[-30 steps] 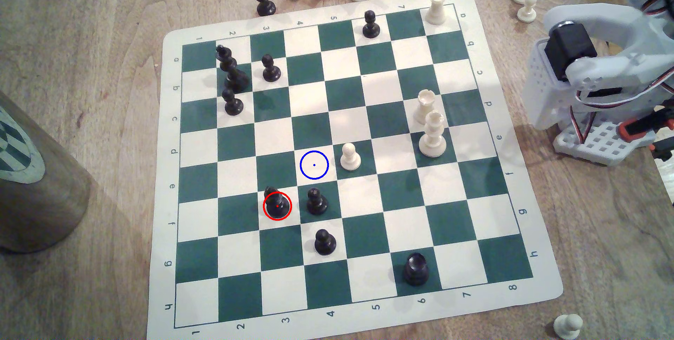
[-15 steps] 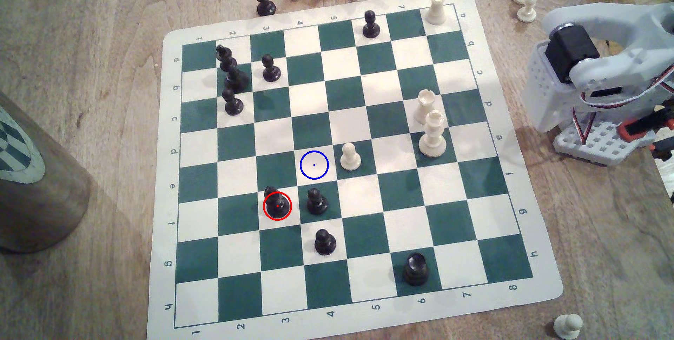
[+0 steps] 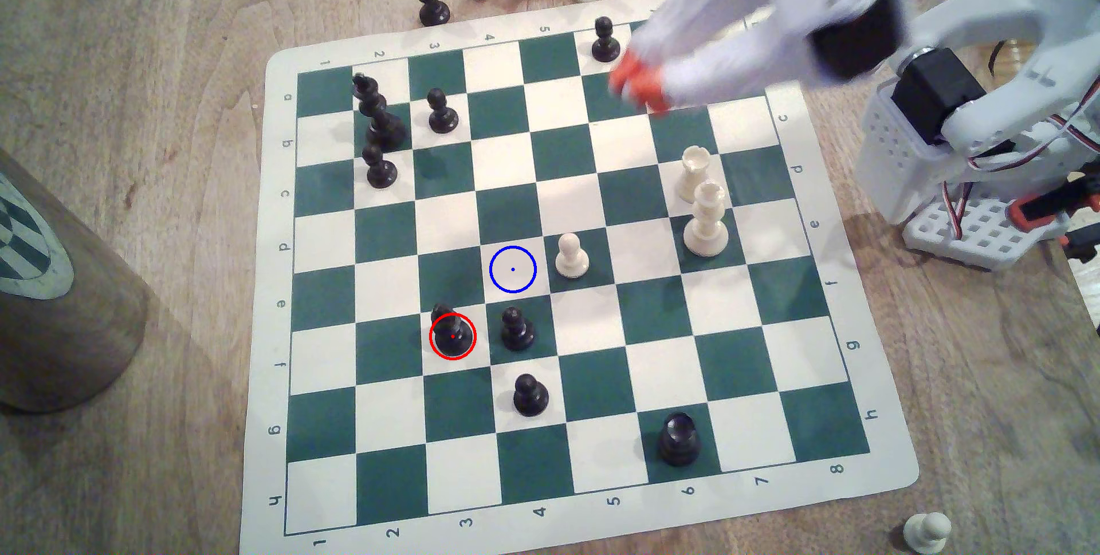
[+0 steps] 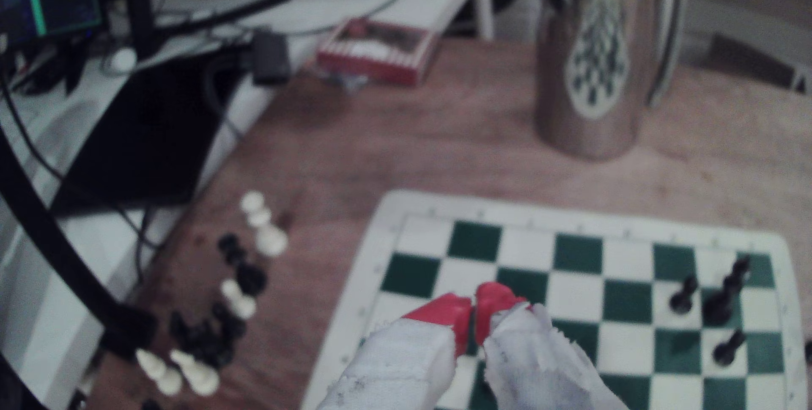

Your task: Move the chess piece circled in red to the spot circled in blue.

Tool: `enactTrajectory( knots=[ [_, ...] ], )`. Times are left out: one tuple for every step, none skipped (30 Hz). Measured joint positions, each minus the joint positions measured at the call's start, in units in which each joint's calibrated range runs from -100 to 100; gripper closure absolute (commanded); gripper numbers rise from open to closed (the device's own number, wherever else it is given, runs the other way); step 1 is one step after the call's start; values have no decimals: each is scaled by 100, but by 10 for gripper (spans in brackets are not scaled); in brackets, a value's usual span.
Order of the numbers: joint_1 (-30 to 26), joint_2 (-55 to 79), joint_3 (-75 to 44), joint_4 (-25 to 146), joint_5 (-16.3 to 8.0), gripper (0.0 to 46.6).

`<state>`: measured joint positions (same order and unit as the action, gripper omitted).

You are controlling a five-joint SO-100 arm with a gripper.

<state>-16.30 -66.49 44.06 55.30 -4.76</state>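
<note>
Exterior view: gripper (image 3: pixel 638 85) motion-blurred above the board's far rows, near a black pawn (image 3: pixel 605 40); jaws look together, nothing between them. Chess piece circled in red (image 3: pixel 451 332) stands upright on its cream square. A black pawn (image 3: pixel 516 329) is just beside it on the exterior view's right. The spot circled in blue (image 3: pixel 512 269) is bare, diagonally adjacent, with a white pawn (image 3: pixel 571 256) on the next square. Middle of the board (image 3: pixel 595 317) is mostly open.

Wrist view: red fingertips (image 4: pixel 448 311) nearly touching, only a thin slit between them, holding nothing, above the board (image 4: pixel 575 252) near its edge. Spare pieces (image 4: pixel 237 295) lie on the worktop (image 4: pixel 395 150) beside it.
</note>
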Motion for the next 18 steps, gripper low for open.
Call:
enactTrajectory(
  knots=[
    [-52, 268, -172, 88, -63, 464],
    [-88, 687, -434, 191, -137, 464],
    [-103, 880, -524, 215, -161, 463],
    [-118, 1047, -651, 255, -200, 461],
    [-118, 1248, -786, 295, -234, 449],
    [-118, 1651, -994, 375, -283, 448],
    [-125, 1852, -1048, 382, -303, 448],
    [-133, 2028, -1094, 438, -332, 448],
    [-162, 2237, -1184, 502, -371, 446],
    [-273, 2556, -1374, 582, -425, 446],
    [-280, 2698, -1428, 614, -449, 446],
    [-273, 2840, -1473, 645, -484, 446],
    [-243, 3016, -1536, 645, -523, 446],
    [-251, 3310, -1663, 645, -611, 446],
    [-258, 3460, -1699, 645, -650, 445],
    [-258, 3594, -1753, 606, -698, 444],
    [-258, 3754, -1853, 526, -757, 444],
    [-258, 3879, -1943, 438, -801, 437]
  ],
)
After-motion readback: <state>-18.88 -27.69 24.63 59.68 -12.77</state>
